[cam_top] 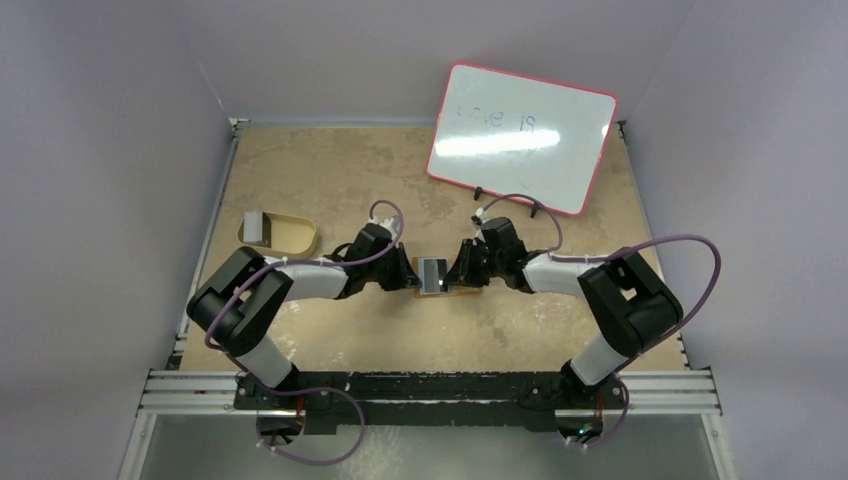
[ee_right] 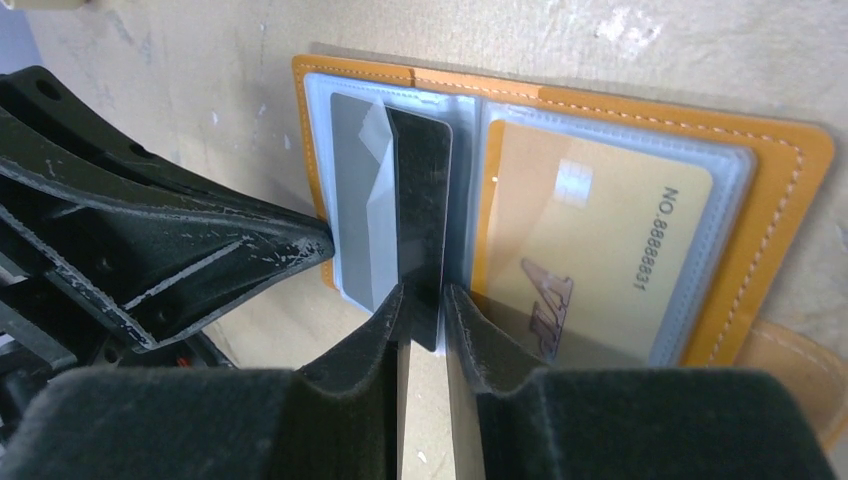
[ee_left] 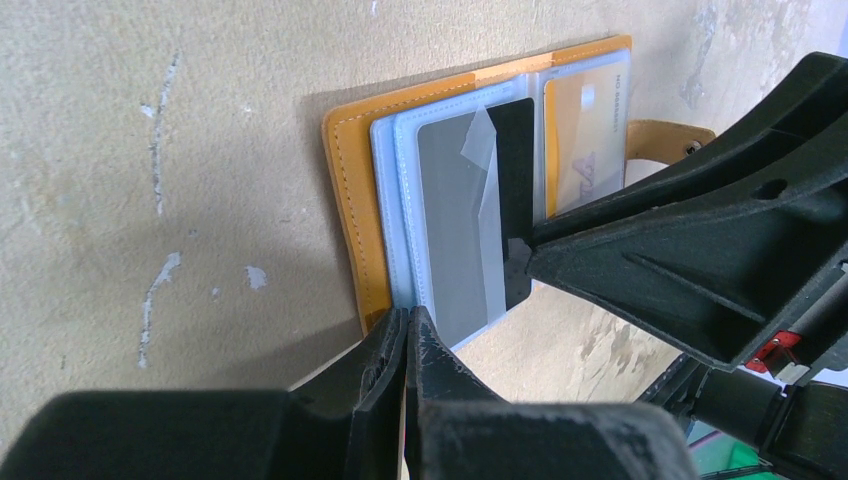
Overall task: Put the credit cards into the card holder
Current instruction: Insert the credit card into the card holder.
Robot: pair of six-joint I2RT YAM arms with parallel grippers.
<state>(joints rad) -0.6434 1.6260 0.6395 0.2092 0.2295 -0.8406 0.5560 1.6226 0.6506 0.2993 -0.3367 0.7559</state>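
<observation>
One credit card (ee_right: 422, 200), right gripper (ee_right: 424, 300) releasing it, is risking jamming askew; left gripper (ee_left: 405, 330) is clamping the card holder (ee_right: 780, 170).

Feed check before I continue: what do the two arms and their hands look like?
The left arm and right arm have black joint housings with white links. A purple cable runs along each. The left hand and right hand have matte black, ribbed, wedge-shaped fingers tapering to narrow tips.

2+ cards (ee_right: 590, 240) (dark, gold); 1 holder (ee_right: 785, 200); 1 tray (cam_top: 295, 235)
</observation>
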